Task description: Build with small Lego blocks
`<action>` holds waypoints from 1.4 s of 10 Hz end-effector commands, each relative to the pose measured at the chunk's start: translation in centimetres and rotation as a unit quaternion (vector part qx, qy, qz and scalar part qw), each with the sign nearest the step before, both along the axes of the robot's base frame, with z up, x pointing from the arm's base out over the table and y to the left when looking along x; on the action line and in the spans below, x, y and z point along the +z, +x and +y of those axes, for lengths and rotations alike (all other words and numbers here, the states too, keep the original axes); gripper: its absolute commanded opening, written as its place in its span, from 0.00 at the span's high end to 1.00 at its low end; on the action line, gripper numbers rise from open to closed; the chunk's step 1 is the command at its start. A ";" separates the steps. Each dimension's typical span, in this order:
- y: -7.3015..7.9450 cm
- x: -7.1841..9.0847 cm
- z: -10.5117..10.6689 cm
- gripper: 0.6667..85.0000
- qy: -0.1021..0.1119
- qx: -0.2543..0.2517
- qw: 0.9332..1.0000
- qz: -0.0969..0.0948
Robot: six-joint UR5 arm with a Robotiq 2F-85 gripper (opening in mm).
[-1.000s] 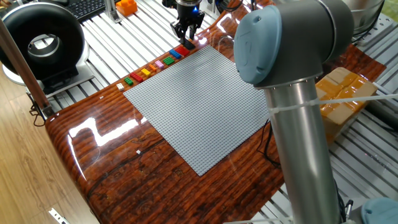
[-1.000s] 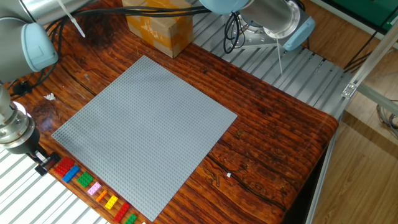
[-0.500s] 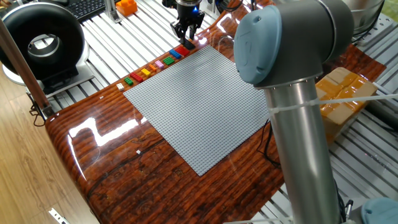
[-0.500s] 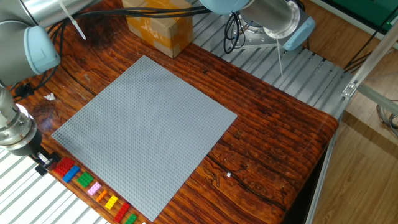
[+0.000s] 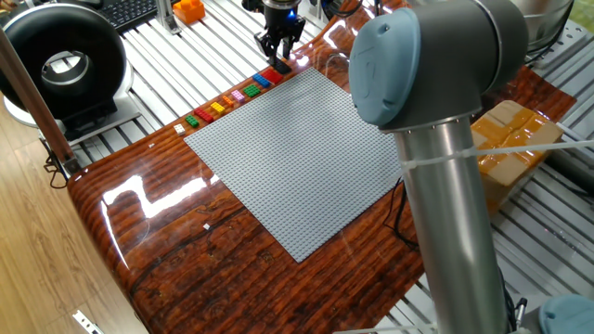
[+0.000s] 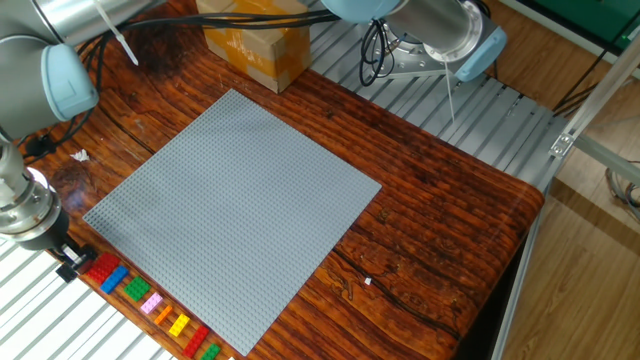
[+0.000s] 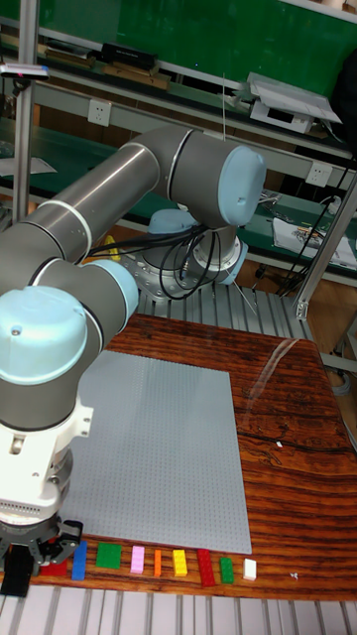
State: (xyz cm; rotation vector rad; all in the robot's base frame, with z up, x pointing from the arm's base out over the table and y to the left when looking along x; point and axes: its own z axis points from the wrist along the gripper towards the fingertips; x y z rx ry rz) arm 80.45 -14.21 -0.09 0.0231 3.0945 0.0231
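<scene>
Several small Lego blocks (image 6: pixel 150 302) lie in a row beside the grey baseplate (image 6: pixel 230 200): red, blue, green, pink, orange, yellow, red, green. The same row (image 5: pixel 232 96) runs along the baseplate (image 5: pixel 306 148) in one fixed view, and in the tall view the row (image 7: pixel 149 562) ends with a white brick (image 7: pixel 250 569). My gripper (image 6: pixel 68 263) is low at the row's end, by the end red brick (image 6: pixel 101 267). From the other side the gripper (image 5: pixel 278 57) hangs just above that red brick (image 5: pixel 276 74), its fingers spread and holding nothing. In the tall view the gripper (image 7: pixel 30 564) partly hides it.
A cardboard box (image 6: pixel 255 40) stands beyond the baseplate's far corner. An orange object (image 5: pixel 188 9) and a black round device (image 5: pixel 60 65) sit on the slatted metal surface. My own arm (image 5: pixel 436 139) blocks the near right of one fixed view. A white scrap (image 6: pixel 368 281) lies on the wood.
The arm has barely moved, and the gripper is still by the end red brick. The bricks have not moved.
</scene>
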 end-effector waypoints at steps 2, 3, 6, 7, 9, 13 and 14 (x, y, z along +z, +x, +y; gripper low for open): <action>0.1 0.0 0.1 0.60 0.006 -0.010 1.000 -0.002; 0.3 0.1 0.1 0.68 0.006 -0.017 1.000 -0.006; 0.6 0.7 -0.3 0.84 -0.001 -0.039 0.999 -0.012; 0.7 0.7 -0.4 0.88 -0.003 -0.043 0.999 -0.013; 1.0 1.2 -0.6 0.93 -0.009 -0.055 0.998 -0.019; -0.1 3.6 -0.5 1.00 -0.009 -0.068 0.997 -0.018; -0.8 3.6 0.0 1.00 -0.006 -0.071 0.997 -0.018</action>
